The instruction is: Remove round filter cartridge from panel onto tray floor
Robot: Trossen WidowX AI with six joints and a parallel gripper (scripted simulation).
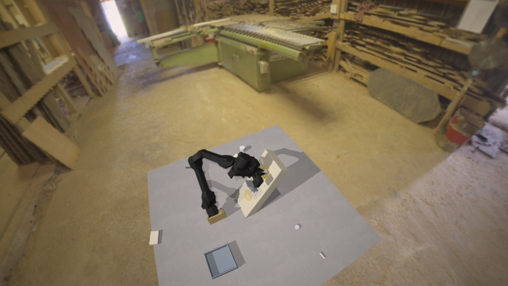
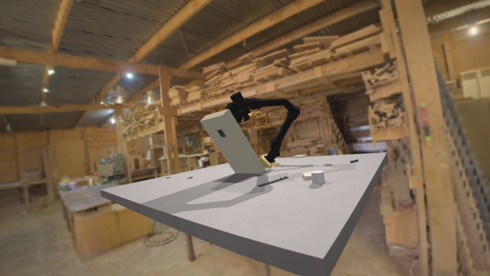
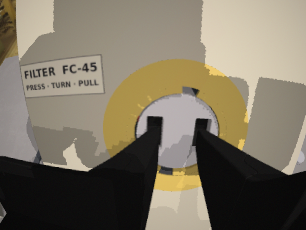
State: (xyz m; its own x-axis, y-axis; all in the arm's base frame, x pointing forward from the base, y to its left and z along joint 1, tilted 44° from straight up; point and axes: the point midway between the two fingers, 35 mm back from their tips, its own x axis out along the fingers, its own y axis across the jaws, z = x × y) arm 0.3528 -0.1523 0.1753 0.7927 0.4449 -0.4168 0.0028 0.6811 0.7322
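Note:
The service panel [image 1: 247, 210] [image 2: 236, 147] [image 3: 75, 42] is a beige slab that leans on the table. In the wrist view the round pale grey filter cartridge [image 3: 178, 107] sits in its opening inside a yellow ring [image 3: 120, 117]. My gripper [image 3: 177, 137] [image 1: 263, 173] is partly open in front of the cartridge face. Its two black fingertips stand apart at the two dark slots, one at each; how deep they reach is hard to tell. Nothing is clamped between them. The blue-grey square tray [image 1: 224, 260] lies apart from the panel, near the front of the table in the top view.
A second yellow ring [image 1: 248, 195] and a blue-grey part [image 1: 249, 183] are lower on the panel. A white cylinder [image 1: 241, 147] [image 2: 317, 177] stands behind the arm in the top view. A dark rod [image 2: 273, 181], a beige block [image 1: 154, 237] and a small round piece [image 1: 297, 226] lie around.

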